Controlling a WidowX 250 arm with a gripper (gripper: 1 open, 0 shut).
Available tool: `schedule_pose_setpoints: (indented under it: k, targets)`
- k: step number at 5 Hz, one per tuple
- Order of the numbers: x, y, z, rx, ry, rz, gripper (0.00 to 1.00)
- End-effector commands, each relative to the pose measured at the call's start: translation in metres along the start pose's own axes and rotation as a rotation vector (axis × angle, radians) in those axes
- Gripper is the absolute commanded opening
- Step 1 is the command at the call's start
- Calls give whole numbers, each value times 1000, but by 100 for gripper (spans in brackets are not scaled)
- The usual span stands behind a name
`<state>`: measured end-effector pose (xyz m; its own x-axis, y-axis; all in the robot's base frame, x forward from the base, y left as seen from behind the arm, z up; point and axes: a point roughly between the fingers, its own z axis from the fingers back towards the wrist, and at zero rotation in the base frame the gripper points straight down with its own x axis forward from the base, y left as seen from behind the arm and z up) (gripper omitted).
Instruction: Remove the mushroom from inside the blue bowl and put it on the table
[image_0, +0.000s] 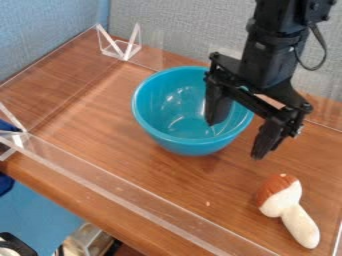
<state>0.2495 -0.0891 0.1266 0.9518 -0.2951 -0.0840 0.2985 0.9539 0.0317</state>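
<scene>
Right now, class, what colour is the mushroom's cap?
Reddish-brown, on the mushroom; seen in the only camera view.

Black arm (283, 40), black cable, black two-finger gripper (243, 125).

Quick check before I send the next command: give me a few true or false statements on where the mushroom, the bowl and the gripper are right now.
1. The mushroom lies on the table. True.
2. The blue bowl holds the mushroom. False: the bowl looks empty; the mushroom lies apart from it, nearer the camera on the right.
3. The gripper is open. True.
4. The gripper grips the mushroom. False: it holds nothing and stands at the bowl's right rim.
5. The bowl is tipped over. False: it sits upright.
</scene>
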Motion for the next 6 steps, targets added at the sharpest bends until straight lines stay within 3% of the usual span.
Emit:
schedule_pose_setpoints:
  k: [1,6]
  targets:
    - [5,-4,18,-1,-69,-16,100]
    - [2,-7,21,-8,-101,-32,100]
